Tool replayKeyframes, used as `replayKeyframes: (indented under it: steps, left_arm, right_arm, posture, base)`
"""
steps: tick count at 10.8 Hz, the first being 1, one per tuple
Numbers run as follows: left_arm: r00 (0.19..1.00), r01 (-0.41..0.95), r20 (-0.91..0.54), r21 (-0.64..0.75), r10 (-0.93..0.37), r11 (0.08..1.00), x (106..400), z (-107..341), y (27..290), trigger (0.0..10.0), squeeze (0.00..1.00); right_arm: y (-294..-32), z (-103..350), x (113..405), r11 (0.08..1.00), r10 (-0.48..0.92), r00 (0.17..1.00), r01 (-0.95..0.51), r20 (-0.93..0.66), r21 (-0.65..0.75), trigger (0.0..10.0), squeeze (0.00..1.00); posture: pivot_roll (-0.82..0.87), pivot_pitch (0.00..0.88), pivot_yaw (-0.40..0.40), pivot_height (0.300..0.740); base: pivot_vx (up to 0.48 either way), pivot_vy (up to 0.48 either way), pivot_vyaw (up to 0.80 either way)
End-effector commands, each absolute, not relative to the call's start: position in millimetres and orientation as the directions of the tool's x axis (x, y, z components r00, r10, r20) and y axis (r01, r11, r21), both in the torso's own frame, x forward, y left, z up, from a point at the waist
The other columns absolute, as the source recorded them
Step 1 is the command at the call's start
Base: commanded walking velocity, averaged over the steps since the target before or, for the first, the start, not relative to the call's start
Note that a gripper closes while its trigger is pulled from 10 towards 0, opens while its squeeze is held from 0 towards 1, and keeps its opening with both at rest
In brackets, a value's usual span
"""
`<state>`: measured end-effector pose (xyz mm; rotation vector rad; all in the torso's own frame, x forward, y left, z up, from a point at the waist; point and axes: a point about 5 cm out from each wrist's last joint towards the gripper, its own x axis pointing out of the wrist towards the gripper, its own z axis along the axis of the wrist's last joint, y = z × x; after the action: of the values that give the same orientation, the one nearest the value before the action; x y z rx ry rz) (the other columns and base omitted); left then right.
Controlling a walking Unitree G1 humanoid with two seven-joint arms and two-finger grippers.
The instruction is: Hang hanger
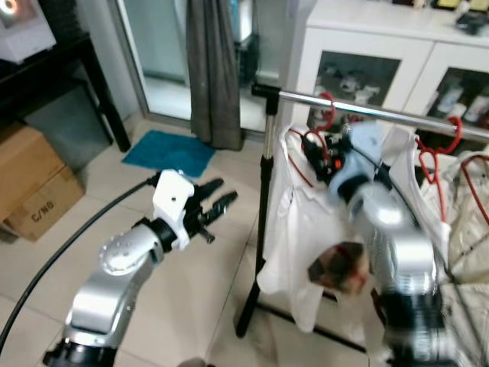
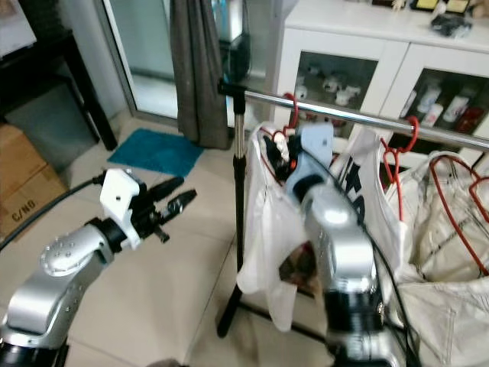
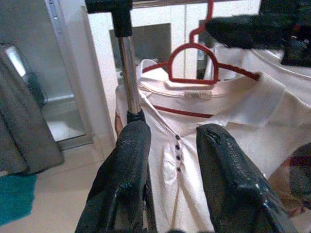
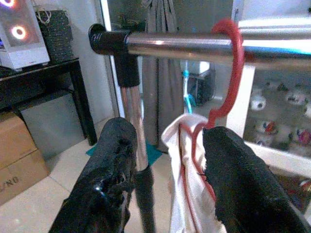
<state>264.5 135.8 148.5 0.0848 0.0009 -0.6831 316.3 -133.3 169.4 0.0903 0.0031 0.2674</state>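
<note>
1. The red hanger (image 4: 228, 73) has its hook over the metal rail (image 4: 194, 44) of the clothes rack, right near the black corner joint (image 4: 109, 39) at the rail's end. A white button-neck shirt (image 3: 194, 145) hangs on it.
2. The right gripper (image 4: 165, 170) is up by that hanger, just below the rail. Its two black fingers are spread apart with nothing between them; the hanger's neck and the shirt collar sit beyond the gap, near the one finger.
3. The left gripper (image 1: 212, 205) is held out to the left of the rack's upright pole (image 1: 266, 153), well apart from the shirt, pointing towards it. Fingers parted there too, holding nothing.
4. More red hangers (image 2: 405, 141) with pale garments hang further along the rail to the right.
5. Readable writing: the cardboard box (image 1: 34, 183) on the floor at the left has "C/NO" printed on its side. That's the only text I can make out.
6. Behind the rack there's a white glass-door cabinet (image 2: 359, 69), a grey curtain (image 1: 214, 69) and a teal mat (image 1: 170, 151) on the tiled floor.
</note>
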Motion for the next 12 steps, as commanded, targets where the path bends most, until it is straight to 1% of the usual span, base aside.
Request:
replayKeyframes:
  steps: [1,2,3,7,8,9,11,12]
  left_arm:
    - [0.797,0.602,-0.015,0.089,-0.604,0.793,267,149,137,10.0,0.0]
    - [0.799,0.6,-0.009,0.094,-0.602,0.795,268,150,136,10.0,0.0]
    - [0.798,0.6,-0.006,0.098,-0.602,0.794,268,150,135,10.0,0.0]
    - [0.782,0.621,-0.02,0.113,-0.623,0.776,266,147,132,10.0,0.0]
    - [0.779,0.624,-0.027,0.116,-0.626,0.772,266,146,132,10.0,0.0]
    - [0.766,0.642,-0.044,0.077,-0.641,0.763,264,143,133,10.0,0.0]
    - [0.663,0.749,-0.105,0.078,-0.741,0.658,250,135,131,10.0,0.0]
    - [0.64,0.768,-0.091,0.066,-0.763,0.637,248,139,132,10.0,0.0]
  right_arm:
    - [-131,178,311,0.962,0.254,0.965,-0.259,0.061,0.089,10.0,1.0]
    - [-128,181,308,0.962,0.262,0.961,-0.267,0.084,0.057,10.0,1.0]
    - [-128,182,307,0.962,0.261,0.961,-0.266,0.092,0.054,10.0,1.0]
    - [-136,186,298,0.958,0.277,0.955,-0.283,0.107,0.041,10.0,1.0]
    - [-139,186,297,0.958,0.287,0.954,-0.288,0.084,0.002,10.0,1.0]
    - [-141,184,296,0.955,0.297,0.955,-0.296,0.029,-0.025,10.0,1.0]
    - [-146,177,296,0.958,0.277,0.956,-0.283,-0.091,-0.055,10.0,1.0]
    - [-153,176,304,0.973,0.22,0.967,-0.228,-0.131,-0.042,10.0,1.0]
  posture:
    - [-0.02,0.0,0.011,0.74]
    - [-0.02,0.0,0.014,0.74]
    - [-0.02,0.0,0.014,0.74]
    - [-0.02,0.0,0.02,0.74]
    - [-0.02,0.0,0.019,0.74]
    - [-0.02,0.0,0.018,0.74]
    - [-0.02,0.0,0.018,0.74]
    - [-0.02,0.0,0.018,0.74]
  base:
    - [0.0,-0.371,0.0]
    - [0.0,-0.375,0.0]
    - [0.0,-0.375,0.0]
    - [0.0,-0.371,0.0]
    - [0.0,-0.368,0.0]
    - [0.0,0.0,0.0]
    - [0.0,0.0,0.0]
    - [0.0,0.0,0.0]
